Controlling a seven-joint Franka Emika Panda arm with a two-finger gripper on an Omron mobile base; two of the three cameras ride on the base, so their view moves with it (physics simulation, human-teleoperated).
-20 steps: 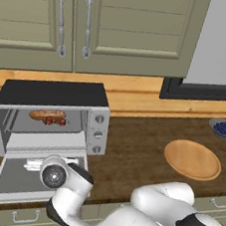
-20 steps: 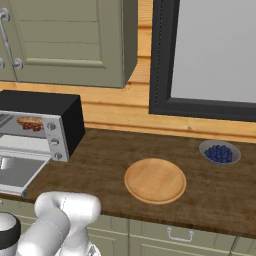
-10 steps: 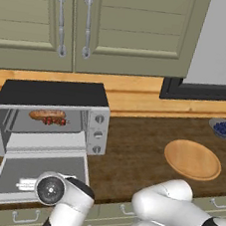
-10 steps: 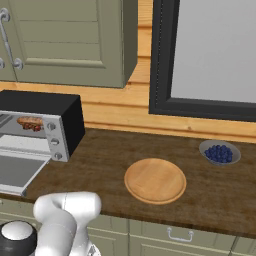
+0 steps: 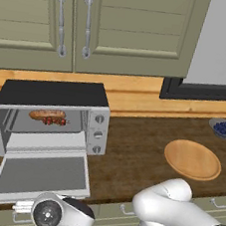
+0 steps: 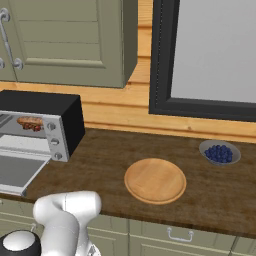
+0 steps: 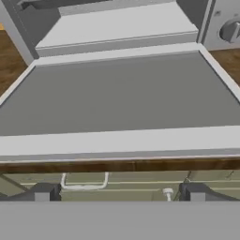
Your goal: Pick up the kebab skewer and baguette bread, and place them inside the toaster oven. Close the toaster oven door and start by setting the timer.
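Our pincer [image 7: 119,193] is wide open, holding nothing; we should slide under the toaster oven door [image 7: 117,96] and lift gently.

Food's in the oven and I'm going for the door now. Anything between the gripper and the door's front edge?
Nothing visible. In the hand view the open gripper sits just below the front edge of the lowered toaster oven door, with only the cabinet front beneath the counter behind it.

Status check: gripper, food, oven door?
Gripper open, empty, below door edge. Skewer and baguette inside oven. Door down, open.
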